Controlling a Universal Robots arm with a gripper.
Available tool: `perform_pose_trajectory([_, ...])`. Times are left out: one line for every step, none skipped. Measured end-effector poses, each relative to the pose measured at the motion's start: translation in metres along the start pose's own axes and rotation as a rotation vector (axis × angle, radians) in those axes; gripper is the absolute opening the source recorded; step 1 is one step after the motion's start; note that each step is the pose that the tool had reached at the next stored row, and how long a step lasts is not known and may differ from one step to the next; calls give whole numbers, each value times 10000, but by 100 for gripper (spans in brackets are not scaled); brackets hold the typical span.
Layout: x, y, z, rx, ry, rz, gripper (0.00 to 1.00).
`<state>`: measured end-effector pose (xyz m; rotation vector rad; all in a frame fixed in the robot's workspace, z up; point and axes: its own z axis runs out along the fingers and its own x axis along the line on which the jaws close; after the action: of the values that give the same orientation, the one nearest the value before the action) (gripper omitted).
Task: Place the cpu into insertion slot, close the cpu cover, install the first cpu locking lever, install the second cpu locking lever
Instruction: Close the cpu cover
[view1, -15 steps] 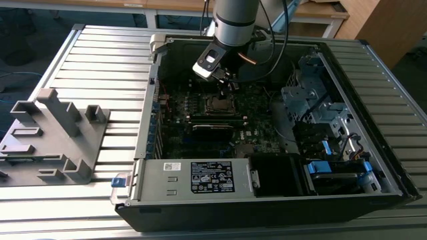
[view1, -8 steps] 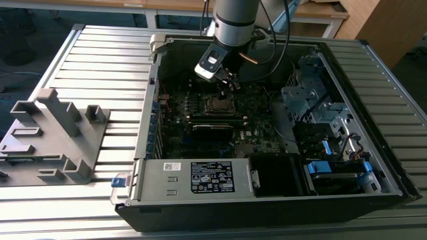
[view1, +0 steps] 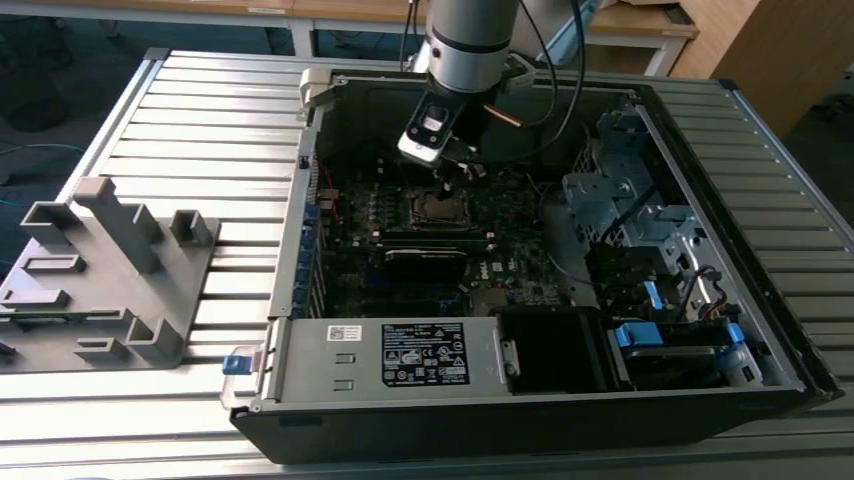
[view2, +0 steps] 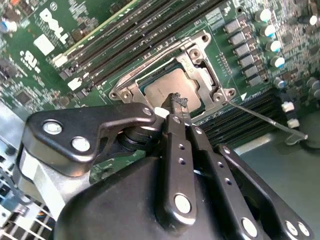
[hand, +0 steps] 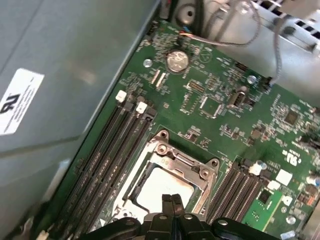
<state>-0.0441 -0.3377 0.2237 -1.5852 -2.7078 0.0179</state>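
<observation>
The cpu (view2: 165, 87) (hand: 160, 189) lies flat in the insertion slot (view1: 441, 208), its dull silver face showing through the window of the cpu cover (view2: 206, 75) (hand: 176, 161). The silvery cover frame lies down over the chip. My gripper (view2: 177, 102) (hand: 171, 200) (view1: 457, 168) hovers just above the edge of the socket, fingers pressed together with nothing visible between them. In the second wrist view, a thin metal locking lever (view2: 262, 121) sticks out from one corner of the socket, away from the frame. The gripper body hides the near side of the socket.
Black memory slots (hand: 117, 150) (view2: 150, 35) run along both sides of the socket. In the exterior view the open case holds a labelled silver power-supply box (view1: 400, 352) at the front and blue-tabbed drive bays (view1: 654, 300) at the right. A grey fixture (view1: 100, 270) stands at the left.
</observation>
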Motion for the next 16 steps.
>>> perform_pose_trajectory([0, 0, 0, 0, -2, -162, 11])
perform_pose_trajectory([0, 0, 0, 0, -4, -325, 11])
perform_pose_trajectory([0, 0, 1, -1, -6, -482, 11])
perform_pose_trajectory([0, 0, 1, -1, -8, -652, 11])
perform_pose_trajectory([0, 0, 1, -2, -10, -817, 11])
perform_pose_trajectory([0, 0, 2, -3, -12, -984, 11])
perform_pose_trajectory([0, 0, 2, -2, -14, -1166, 11])
perform_pose_trajectory([0, 0, 2, -3, -16, -1331, 11])
perform_pose_trajectory([0, 0, 3, -4, -18, -1552, 11])
perform_pose_trajectory([0, 0, 3, -4, -20, -1716, 11])
perform_pose_trajectory([0, 0, 3, -5, -22, -1890, 11])
perform_pose_trajectory([0, 0, 3, -5, -24, -2045, 11])
perform_pose_trajectory([0, 0, 4, -6, -27, -2290, 11])
perform_pose_trajectory([0, 0, 4, -6, -27, -2291, 11])
perform_pose_trajectory([0, 0, 3, -5, -27, -2291, 11])
perform_pose_trajectory([0, 0, 3, -5, -27, -2293, 11])
